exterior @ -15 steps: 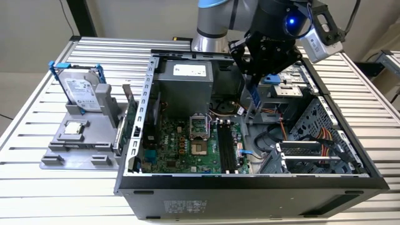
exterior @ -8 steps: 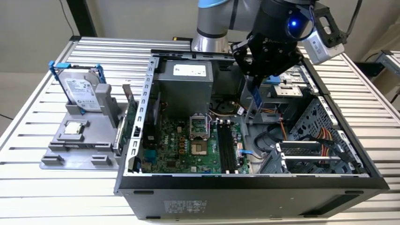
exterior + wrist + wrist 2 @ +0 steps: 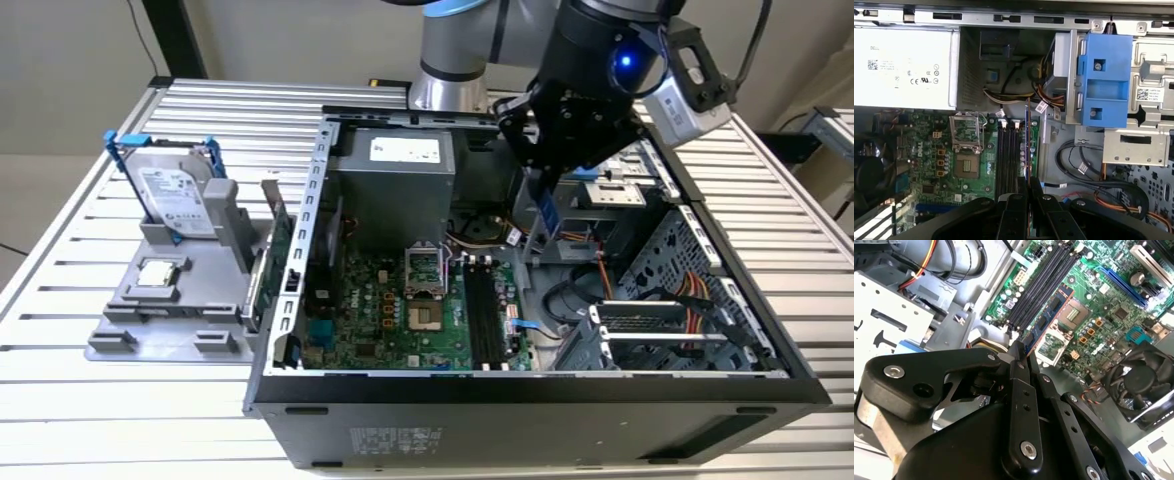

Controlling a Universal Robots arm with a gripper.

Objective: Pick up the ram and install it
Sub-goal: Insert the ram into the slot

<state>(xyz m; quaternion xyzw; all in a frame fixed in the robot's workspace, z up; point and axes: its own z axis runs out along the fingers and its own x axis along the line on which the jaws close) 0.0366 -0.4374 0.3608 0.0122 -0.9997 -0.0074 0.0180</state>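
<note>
One end effector [image 3: 1021,351] grips the ram [image 3: 1051,310] edge-down above the memory slots [image 3: 1046,280].

I'm seeing the ram [image 3: 1047,320], a slim blue-green stick with black chips, hanging long end down. My claw [image 3: 1021,349] is pinching its upper end, and it's hovering above the black memory slots [image 3: 1006,150] inside the case.

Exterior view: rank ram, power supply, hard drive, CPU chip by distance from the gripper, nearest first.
1. ram: held in the gripper, above the open case.
2. power supply: inside the case, to the exterior view's left of the gripper.
3-4. hard drive and CPU chip: both outside the case, on the exterior view's far left; too close to call.
</note>
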